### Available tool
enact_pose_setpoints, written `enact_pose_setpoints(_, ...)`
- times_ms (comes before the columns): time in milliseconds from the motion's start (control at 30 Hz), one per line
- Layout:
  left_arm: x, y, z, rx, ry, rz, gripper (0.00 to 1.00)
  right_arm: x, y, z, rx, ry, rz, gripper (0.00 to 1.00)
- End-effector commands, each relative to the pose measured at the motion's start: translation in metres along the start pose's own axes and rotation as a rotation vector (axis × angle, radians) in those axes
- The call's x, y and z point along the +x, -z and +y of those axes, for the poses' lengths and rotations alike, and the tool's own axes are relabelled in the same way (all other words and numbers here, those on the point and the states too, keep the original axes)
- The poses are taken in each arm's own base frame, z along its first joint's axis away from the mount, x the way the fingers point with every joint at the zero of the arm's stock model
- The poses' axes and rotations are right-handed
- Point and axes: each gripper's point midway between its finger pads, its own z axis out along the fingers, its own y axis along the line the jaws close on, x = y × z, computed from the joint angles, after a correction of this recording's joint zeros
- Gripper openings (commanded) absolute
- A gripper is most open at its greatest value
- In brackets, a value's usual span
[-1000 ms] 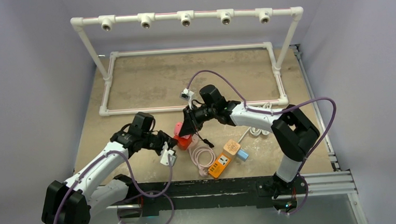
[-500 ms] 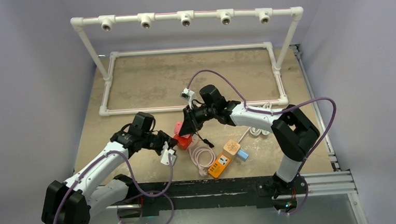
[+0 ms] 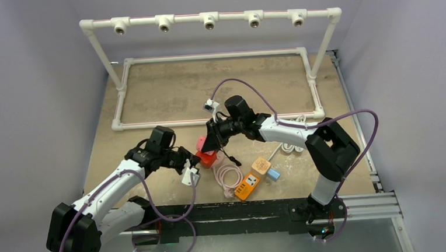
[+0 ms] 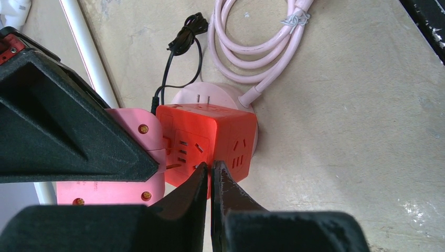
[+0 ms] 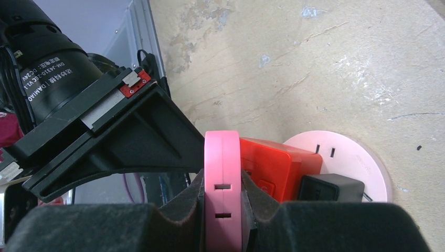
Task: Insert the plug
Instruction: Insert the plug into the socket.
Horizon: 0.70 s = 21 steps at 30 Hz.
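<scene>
Low at centre of left wrist view, left gripper (image 4: 211, 170) closed to a hairline slit. Nothing seen between fingers, tips touching lower front corner of red cube socket (image 4: 220, 131). Stands upright on pink round base (image 4: 183, 97), slotted faces toward camera.

Low at centre of right wrist view, right gripper (image 5: 222, 191) clamped narrow on pink plug (image 5: 223, 152), flat body edge-on between pads. Pink plug against one side face of red cube socket, touching it; cannot tell how far in.

Just right of centre in right wrist view, black plug (image 5: 330, 186) beside the cube, over the base. Black cord (image 4: 181, 42) running from the base rim toward top centre of left wrist view. Beside it, upper centre to upper right, pink cable (image 4: 252, 47) in a loose coil on table (image 4: 357, 131), one end meeting right rim of the base.

Lower centre of top view, near bottom table edge, orange power strip (image 3: 247, 186). Just above and right of it, blue block (image 3: 274, 174) and tan cube (image 3: 261, 166) side by side. Further up, around frame centre, both grippers at the red cube: left from lower left, right from the right. Upper part of frame, white pipe frame (image 3: 213, 56) on the far half of the table, well apart from the cube.
</scene>
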Motion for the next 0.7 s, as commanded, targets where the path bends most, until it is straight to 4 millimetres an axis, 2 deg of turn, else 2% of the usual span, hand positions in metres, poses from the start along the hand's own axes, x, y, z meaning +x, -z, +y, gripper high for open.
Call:
enact_pose_setpoints(0, 0.002, -0.0015, -0.0086, 0.039, 0.045, 0.016, 0.03, -0.0053, 0.0006, -0.0013, 0.003, 0.02, -0.016, 0.0)
enact_pose_setpoints(267, 0.002, -0.0014, -0.0107, 0.043, 0.051, 0.02, 0.02, 0.0024, 0.0045, -0.0052, 0.037, 0.011, -0.005, 0.0)
enact_pose_setpoints(667, 0.0003, -0.001, -0.0115, 0.044, 0.055, 0.021, 0.0, 0.0021, 0.0059, -0.0096, 0.068, 0.015, -0.002, 0.0)
